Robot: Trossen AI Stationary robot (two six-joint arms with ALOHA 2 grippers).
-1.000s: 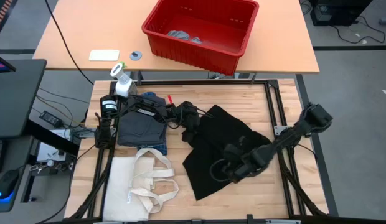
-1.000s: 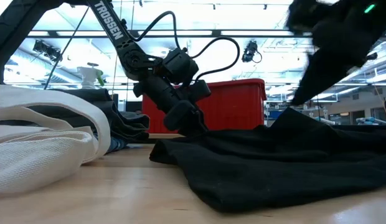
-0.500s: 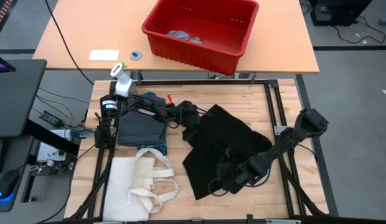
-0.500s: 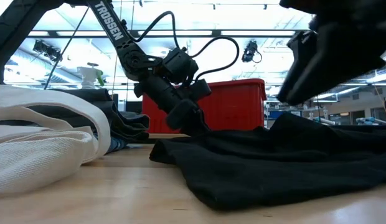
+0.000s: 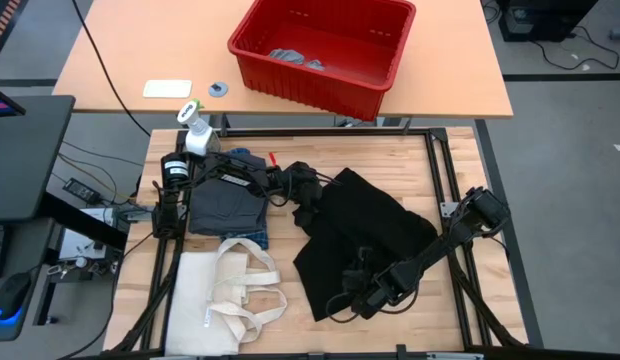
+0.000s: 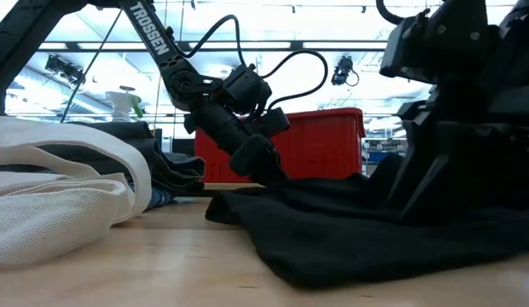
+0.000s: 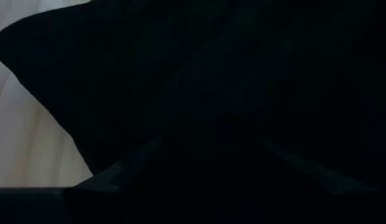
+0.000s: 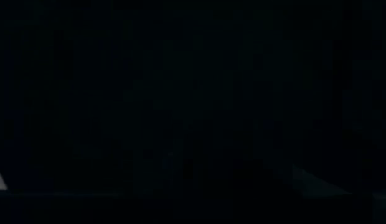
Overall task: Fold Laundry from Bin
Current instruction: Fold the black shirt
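The large black piece (image 5: pixel 355 235) lies spread on the wooden table, right of the middle; in the low view the black piece (image 6: pixel 350 226) lies as a low mound. My left gripper (image 5: pixel 310 207) reaches in from the table's left and stands open at the piece's far-left edge. My right gripper (image 5: pixel 355 296) is low over the piece's near edge and fills the low view's right side (image 6: pixel 452 128). The red bin (image 5: pixel 325 48) stands on the far table with light grey pieces (image 5: pixel 290 56) in it. My left gripper comes slanting down from the table's left onto the black piece's far-left edge (image 6: pixel 273 181). The wrist view shows its two fingers (image 7: pixel 134 160) apart with black cloth filling the space ahead. The cloth lies on the table; whether any is between the fingers, I cannot tell.
A folded dark grey piece (image 5: pixel 227 208) lies on a blue plaid shirt (image 5: pixel 252 238) at the left, under my left arm. A cream tote bag (image 5: pixel 230 295) lies near the front left. A spray bottle (image 5: pixel 195 130) stands at the far left corner. Bare wood shows at the near right.
My right gripper has moved down and toward the table's near edge, rolling as it went, and now stands low over the black piece's near edge. The black piece has stayed where it was.
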